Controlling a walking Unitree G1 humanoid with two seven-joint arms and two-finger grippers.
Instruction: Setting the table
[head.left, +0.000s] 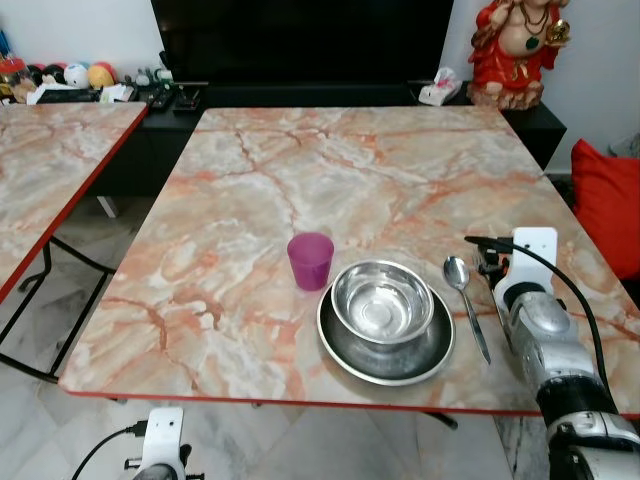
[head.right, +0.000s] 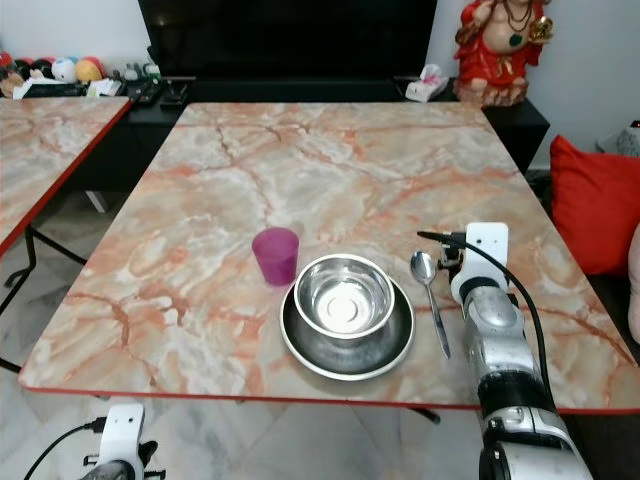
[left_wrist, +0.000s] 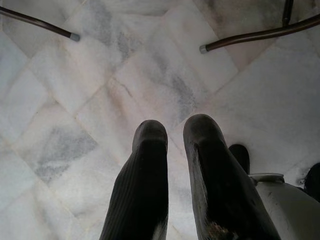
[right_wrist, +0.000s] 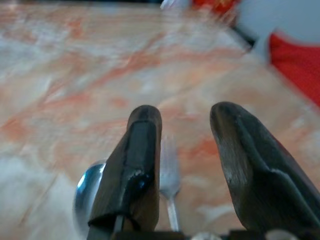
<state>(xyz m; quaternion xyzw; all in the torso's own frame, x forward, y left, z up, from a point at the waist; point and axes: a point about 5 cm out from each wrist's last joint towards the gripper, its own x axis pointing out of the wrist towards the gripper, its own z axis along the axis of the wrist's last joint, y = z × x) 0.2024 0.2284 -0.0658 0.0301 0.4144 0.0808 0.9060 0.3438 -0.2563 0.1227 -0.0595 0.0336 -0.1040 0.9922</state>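
On the marble table (head.left: 300, 180) stands a purple cup (head.left: 310, 258), just left of a steel bowl (head.left: 382, 300) that sits in a steel plate (head.left: 385, 368). A spoon (head.left: 468, 310) lies right of the plate, bowl end away from me. My right gripper (right_wrist: 182, 112) hovers low over the table to the right of the spoon, open, with a fork (right_wrist: 169, 177) lying on the tabletop between its fingers. The spoon (right_wrist: 87, 192) shows beside one finger. My left gripper (left_wrist: 174, 132) hangs idle below the table edge over the floor, shut and empty.
A second marble table (head.left: 50, 170) stands at the left with a gap of floor between. A dark cabinet with a red statue (head.left: 515, 45) and a tissue box (head.left: 440, 88) runs along the far side. A red cushion (head.left: 610, 200) lies at the right. Metal furniture legs (left_wrist: 250, 37) cross the tiled floor.
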